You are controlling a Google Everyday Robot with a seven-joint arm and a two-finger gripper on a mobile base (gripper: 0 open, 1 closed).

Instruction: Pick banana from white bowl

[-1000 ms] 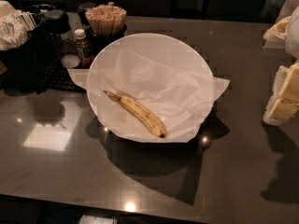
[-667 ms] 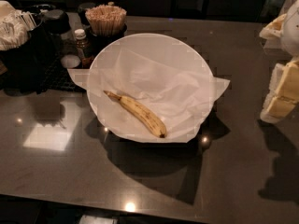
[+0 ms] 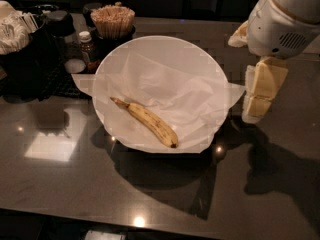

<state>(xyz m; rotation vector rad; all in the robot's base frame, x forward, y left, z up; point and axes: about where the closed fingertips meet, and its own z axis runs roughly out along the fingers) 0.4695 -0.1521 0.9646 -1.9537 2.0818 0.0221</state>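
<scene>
The banana (image 3: 149,122) is slim, yellow and brown-speckled. It lies slantwise in the front left part of the white bowl (image 3: 161,45), stem to the upper left and dark tip to the lower right. The bowl is lined with crinkled white paper (image 3: 175,91) that hangs over its rim. My gripper (image 3: 254,114) hangs down from the white arm housing (image 3: 285,19) just right of the bowl's right rim, well above the table. It is apart from the banana and holds nothing.
The bowl stands on a dark glossy counter (image 3: 75,184). Behind it on the left are a cup of wooden stirrers (image 3: 114,20), a small brown bottle (image 3: 89,49) and a black caddy with white packets (image 3: 20,39). A pale object (image 3: 239,36) lies at the back right.
My arm and gripper have moved left from the right edge and now stand next to the bowl's right rim. The banana and bowl have not moved.
</scene>
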